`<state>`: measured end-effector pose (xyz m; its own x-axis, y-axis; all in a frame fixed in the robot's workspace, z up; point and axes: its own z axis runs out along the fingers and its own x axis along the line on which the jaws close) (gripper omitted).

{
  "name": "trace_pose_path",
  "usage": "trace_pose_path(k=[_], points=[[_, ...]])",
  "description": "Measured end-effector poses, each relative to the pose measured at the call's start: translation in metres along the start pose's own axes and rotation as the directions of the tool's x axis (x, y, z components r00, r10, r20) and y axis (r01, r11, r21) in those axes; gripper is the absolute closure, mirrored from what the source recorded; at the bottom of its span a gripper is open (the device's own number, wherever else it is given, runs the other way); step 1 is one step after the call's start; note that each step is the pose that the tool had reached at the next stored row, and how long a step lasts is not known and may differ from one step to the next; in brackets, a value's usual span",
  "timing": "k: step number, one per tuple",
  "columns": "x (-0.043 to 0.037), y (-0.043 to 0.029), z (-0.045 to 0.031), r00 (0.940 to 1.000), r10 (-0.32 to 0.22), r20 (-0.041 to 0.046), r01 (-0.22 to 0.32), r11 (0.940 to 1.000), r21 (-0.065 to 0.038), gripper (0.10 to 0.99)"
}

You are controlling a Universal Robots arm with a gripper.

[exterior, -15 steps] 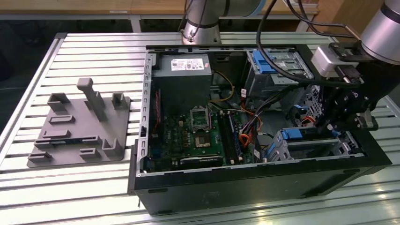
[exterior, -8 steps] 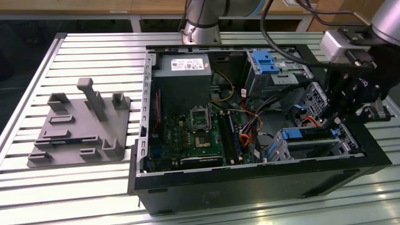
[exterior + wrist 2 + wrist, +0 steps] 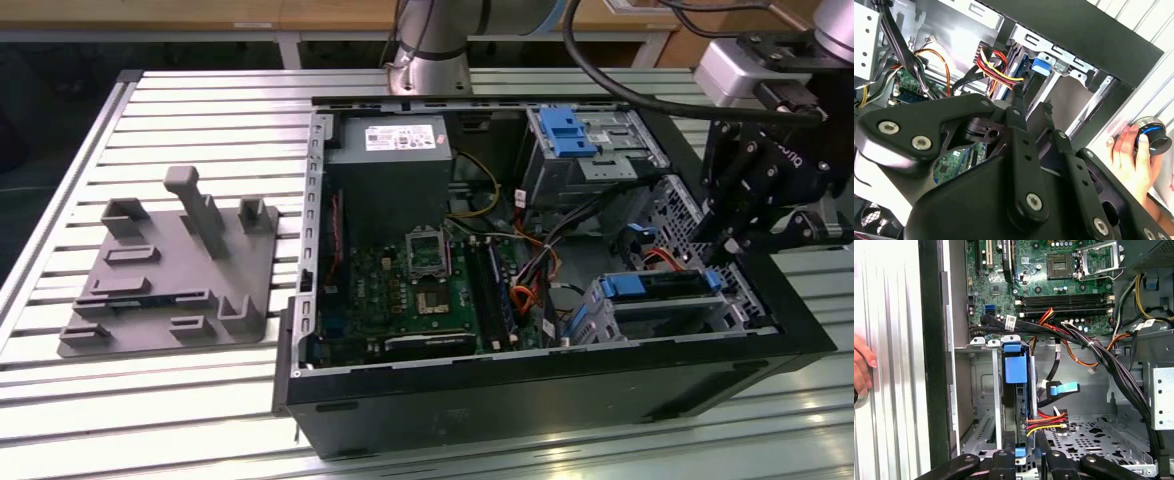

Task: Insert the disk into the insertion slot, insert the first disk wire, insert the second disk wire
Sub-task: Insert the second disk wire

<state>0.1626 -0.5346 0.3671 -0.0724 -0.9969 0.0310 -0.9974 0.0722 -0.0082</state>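
Note:
The disk (image 3: 657, 287), black in a blue carrier, sits inside the insertion slot (image 3: 667, 318), a perforated silver cage at the case's front right corner. In the first wrist view the disk (image 3: 1015, 371) shows edge-on in the cage (image 3: 983, 390). A red, yellow and black wire bundle (image 3: 1046, 422) lies against the disk's side, and a black wire with a blue tab hangs loose beside it. My gripper (image 3: 1024, 454) hovers just off the disk's end, open by a narrow gap with nothing seen between its fingers. In the second wrist view the gripper (image 3: 1033, 102) points at the same wire bundle (image 3: 1004, 70).
The open computer case (image 3: 534, 390) lies on a slatted metal table. A taller grey bay with a blue latch (image 3: 567, 130) stands at the case's back. A grey fixture (image 3: 174, 270) rests at the exterior view's left. A person's hand (image 3: 1126, 152) holds a knob outside the case.

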Motion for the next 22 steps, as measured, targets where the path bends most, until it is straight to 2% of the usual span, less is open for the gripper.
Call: trace_pose_path(k=[12,14,18,21,22], points=[[-0.0005,0.0,0.0,1.0,0.0,-0.0006,0.0,1.0,0.0,0.784],[-0.0057,0.0004,-0.0002,0.9999,0.0,-0.01,0.0,1.0,0.0,0.784],[-0.0226,0.0016,-0.0007,0.9994,0.0,-0.034,0.0,1.0,0.002,0.784],[-0.034,0.0024,-0.001,0.9984,0.0,-0.0565,0.0,1.0,0.003,0.784],[-0.0378,0.0027,-0.0012,0.9977,0.0,-0.0678,0.001,1.0,0.003,0.784]])
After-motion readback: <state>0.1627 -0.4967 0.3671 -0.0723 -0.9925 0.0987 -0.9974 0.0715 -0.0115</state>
